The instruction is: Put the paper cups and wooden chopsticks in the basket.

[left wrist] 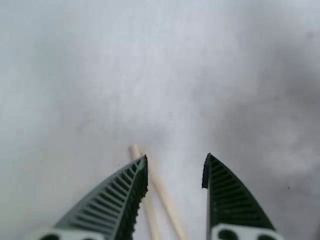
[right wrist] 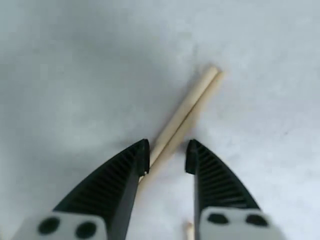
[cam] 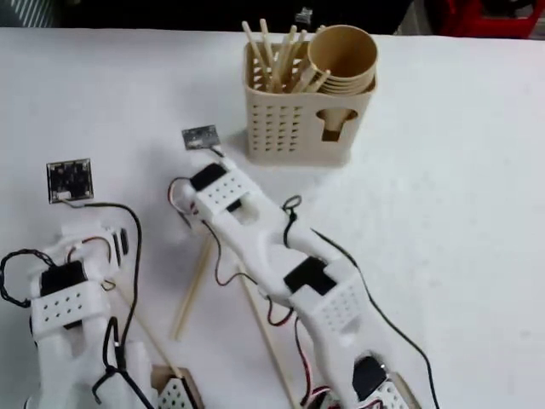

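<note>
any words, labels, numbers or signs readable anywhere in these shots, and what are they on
No text can be read in any view.
basket: plain, no print visible.
paper cups: no print visible.
dark board near the basket: any markings are too small to read.
dark board farther from the basket: any markings are too small to read.

Bare desk (cam: 460,196) stretches wide on the basket's (cam: 294,128) right side, an easy way in. The basket's mouth is crowded: chopsticks (cam: 271,51) bristle upright in the left compartment, and stacked paper cups (cam: 343,58) plug the right one. In front of the basket the right arm (cam: 281,256) lies slantwise. A small circuit board (cam: 200,137) with its cable sits just beside the front left corner.
</note>
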Robot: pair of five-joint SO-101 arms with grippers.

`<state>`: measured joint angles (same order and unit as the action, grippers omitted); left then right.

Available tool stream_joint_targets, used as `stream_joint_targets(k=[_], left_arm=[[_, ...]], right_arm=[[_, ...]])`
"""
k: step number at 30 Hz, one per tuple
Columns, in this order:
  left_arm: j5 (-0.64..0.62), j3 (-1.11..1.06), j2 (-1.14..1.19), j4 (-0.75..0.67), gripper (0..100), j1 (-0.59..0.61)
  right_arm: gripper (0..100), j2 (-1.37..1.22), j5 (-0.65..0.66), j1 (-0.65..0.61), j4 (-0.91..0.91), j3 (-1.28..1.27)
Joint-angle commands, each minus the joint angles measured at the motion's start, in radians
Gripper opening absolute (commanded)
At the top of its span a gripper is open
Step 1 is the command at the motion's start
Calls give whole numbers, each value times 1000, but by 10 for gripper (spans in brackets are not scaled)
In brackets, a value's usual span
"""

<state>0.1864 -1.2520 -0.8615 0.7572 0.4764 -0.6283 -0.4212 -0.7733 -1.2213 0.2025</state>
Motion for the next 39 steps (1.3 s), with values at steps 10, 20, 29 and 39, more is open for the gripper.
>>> stream_joint_targets(k=[10, 20, 29, 39], left_arm=[[9, 3, -19, -21, 189, 8], [9, 3, -19, -21, 189, 8], [9, 3, -19, -21, 189, 8], [9, 3, -19, -21, 189, 8]], right_arm=[[19, -27, 48, 61, -150, 81], [19, 199, 95, 64, -237, 75], [19, 469, 97, 70, -274, 75], [18, 773, 178, 71, -257, 83]])
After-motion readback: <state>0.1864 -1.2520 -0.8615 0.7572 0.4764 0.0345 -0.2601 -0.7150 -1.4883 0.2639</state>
